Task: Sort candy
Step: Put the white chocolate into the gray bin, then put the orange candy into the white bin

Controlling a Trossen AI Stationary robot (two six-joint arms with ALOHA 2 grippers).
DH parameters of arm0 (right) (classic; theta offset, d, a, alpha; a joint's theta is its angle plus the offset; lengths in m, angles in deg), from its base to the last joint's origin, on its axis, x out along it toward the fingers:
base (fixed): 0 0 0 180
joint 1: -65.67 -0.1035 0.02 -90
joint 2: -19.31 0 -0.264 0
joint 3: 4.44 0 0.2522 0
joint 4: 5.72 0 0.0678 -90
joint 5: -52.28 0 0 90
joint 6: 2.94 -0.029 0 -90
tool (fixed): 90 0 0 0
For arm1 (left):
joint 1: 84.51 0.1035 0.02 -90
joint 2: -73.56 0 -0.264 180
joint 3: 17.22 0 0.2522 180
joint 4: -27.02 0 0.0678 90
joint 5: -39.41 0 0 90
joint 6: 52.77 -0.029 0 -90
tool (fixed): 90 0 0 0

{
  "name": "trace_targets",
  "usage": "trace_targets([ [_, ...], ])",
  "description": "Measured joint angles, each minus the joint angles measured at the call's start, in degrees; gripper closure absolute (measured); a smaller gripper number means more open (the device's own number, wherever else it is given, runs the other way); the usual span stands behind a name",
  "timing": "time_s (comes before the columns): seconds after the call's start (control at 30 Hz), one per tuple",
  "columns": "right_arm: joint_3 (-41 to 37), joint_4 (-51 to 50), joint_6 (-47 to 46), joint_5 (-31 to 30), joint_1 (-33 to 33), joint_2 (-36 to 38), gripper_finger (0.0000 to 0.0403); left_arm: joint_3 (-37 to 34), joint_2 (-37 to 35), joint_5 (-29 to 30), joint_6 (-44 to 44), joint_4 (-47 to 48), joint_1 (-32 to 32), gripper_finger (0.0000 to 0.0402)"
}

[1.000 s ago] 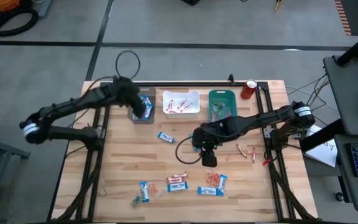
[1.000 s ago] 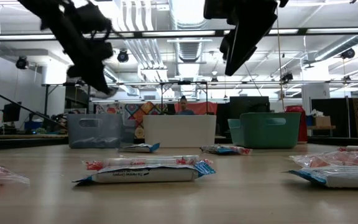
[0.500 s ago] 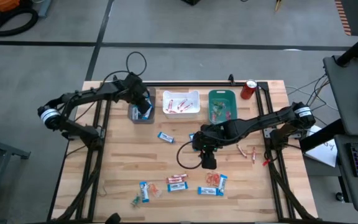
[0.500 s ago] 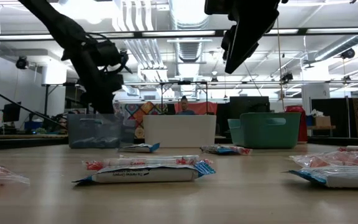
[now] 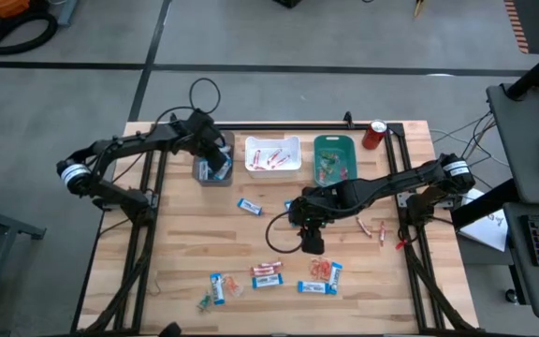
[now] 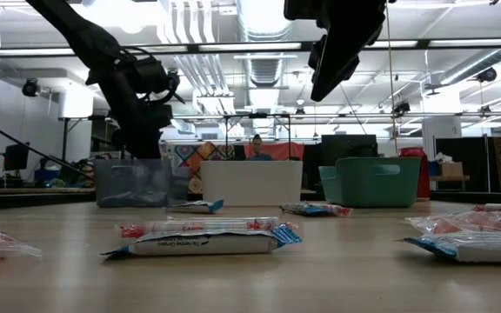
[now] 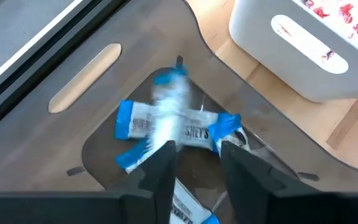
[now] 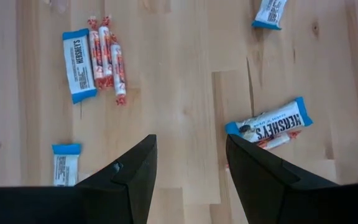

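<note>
The left gripper (image 7: 196, 163) has just let go: its fingers, clamped a second ago, now stand apart over the grey bin (image 5: 201, 171) at the bench's far left, and a blue-and-white bar (image 7: 166, 118) is blurred in mid-fall onto another blue-and-white bar (image 7: 179, 129) already lying on the bin floor. That arm sank lower over the bin during the last second and now hangs there. I'd call that one more sweet sorted.

The right gripper (image 8: 188, 163) hovers, fingers partly open and holding nothing, above the loose candy (image 5: 269, 274) scattered toward the bench's near edge; it has barely stirred. One stray blue bar (image 5: 249, 207) lies near the bench's middle.

Beside the grey bin, the white bin (image 5: 272, 166) holds red-and-white pieces, and the teal bin (image 5: 335, 143) follows it along the far edge. Plenty is left to pick.
</note>
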Motion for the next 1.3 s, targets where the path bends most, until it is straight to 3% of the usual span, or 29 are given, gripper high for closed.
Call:
trace_targets([
  [0.2, 0.0, -5.6, -12.2, 3.2, -0.2, 0.1, 0.0218, 0.0, -5.9, -1.4, 1.1, 1.9, -3.0, 0.0263],
  [0.47, -1.3, -16.3, -30.4, 3.1, -3.5, 0.1, 0.0218, -0.5, -20.0, -1.2, 7.4, 0.8, -15.8, 0.0261],
  [0.7, -6.9, -24.4, -39.2, 3.3, -5.4, 0.2, 0.0218, -3.5, -29.2, 8.4, 13.8, -0.4, -31.2, 0.0261],
  [1.03, -21.4, -25.3, -45.5, 2.9, -5.0, 4.2, 0.0218, -8.3, -31.8, 19.8, 15.6, -15.7, -51.6, 0.0261],
  [1.3, -32.4, -17.0, -46.1, 0.1, -4.6, 6.0, 0.0218, -8.0, -31.5, 24.6, 15.5, -17.0, -55.2, 0.0261],
])
